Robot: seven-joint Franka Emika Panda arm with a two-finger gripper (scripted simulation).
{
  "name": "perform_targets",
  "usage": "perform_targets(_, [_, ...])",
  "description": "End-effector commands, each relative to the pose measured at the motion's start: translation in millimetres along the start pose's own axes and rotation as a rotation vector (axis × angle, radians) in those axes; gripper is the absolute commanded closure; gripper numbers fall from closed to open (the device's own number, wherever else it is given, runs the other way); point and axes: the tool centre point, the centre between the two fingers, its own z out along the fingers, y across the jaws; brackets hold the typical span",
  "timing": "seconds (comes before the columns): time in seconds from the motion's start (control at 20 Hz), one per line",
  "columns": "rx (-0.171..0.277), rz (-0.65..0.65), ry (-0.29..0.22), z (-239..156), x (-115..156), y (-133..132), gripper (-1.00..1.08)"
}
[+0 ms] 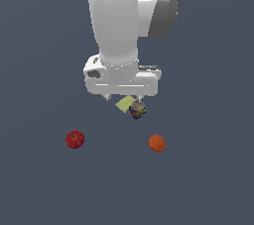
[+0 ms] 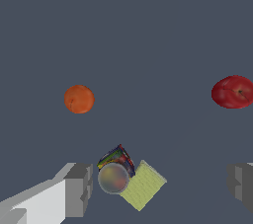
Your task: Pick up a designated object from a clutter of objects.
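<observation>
On the dark grey floor (image 1: pixel 34 184), the dark-red apple (image 1: pixel 75 139) lay toward the exterior view's left, well apart from everything else. Nearer the middle, the gripper (image 1: pixel 122 97) hung above the flat yellow-green square (image 1: pixel 125 103) and the small multicoloured can (image 1: pixel 138 111), which touched each other (the can's grey top showed clearly in the wrist view). Its jaws stood wide apart and held nothing. Toward the exterior view's right sat the orange fruit (image 1: pixel 157 143), about level with the apple.
</observation>
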Motion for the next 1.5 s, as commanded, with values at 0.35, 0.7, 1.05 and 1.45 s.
perform_targets(0.35, [-0.001, 0.253, -0.005, 70, 43, 92, -0.92])
perform_targets(0.7, [-0.023, 0.425, -0.005, 125, 58, 165, -0.92])
perform_targets(1.05, [-0.044, 0.526, -0.004, 160, 60, 210, -0.92])
perform_targets(1.45, [-0.051, 0.556, -0.005, 171, 58, 224, -0.92])
